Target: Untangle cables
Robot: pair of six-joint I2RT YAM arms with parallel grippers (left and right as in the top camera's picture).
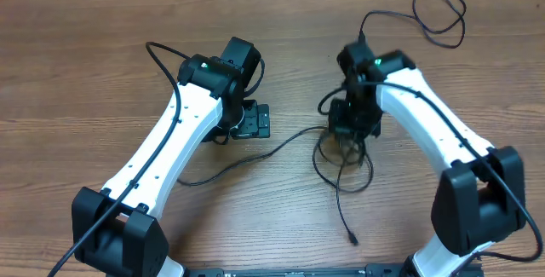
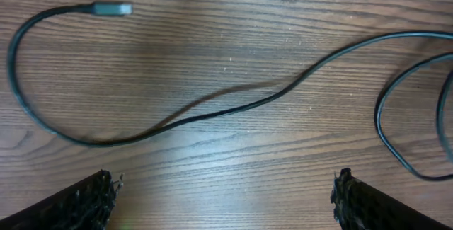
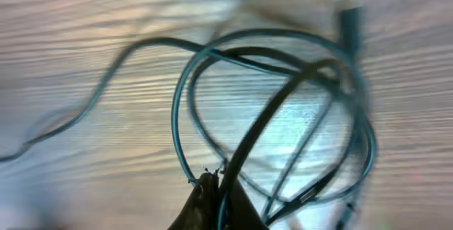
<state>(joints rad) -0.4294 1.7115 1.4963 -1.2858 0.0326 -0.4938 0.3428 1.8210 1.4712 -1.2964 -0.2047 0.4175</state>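
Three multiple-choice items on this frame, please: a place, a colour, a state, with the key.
1. Where does the cable tangle lie? A) far left B) at the right gripper C) hanging off the near edge
2. What colour is the plug in the left wrist view? A) red B) yellow C) grey
3. The left gripper is: A) open, empty B) shut on the tangle C) shut on the plug
Key: 1 B, loops sit right beneath it overhead; 2 C, grey tip; 3 A, fingers wide apart, cable beyond them.

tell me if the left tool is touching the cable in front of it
Apart. In the left wrist view the left tool is open, with bare table between its fingers and the cable.
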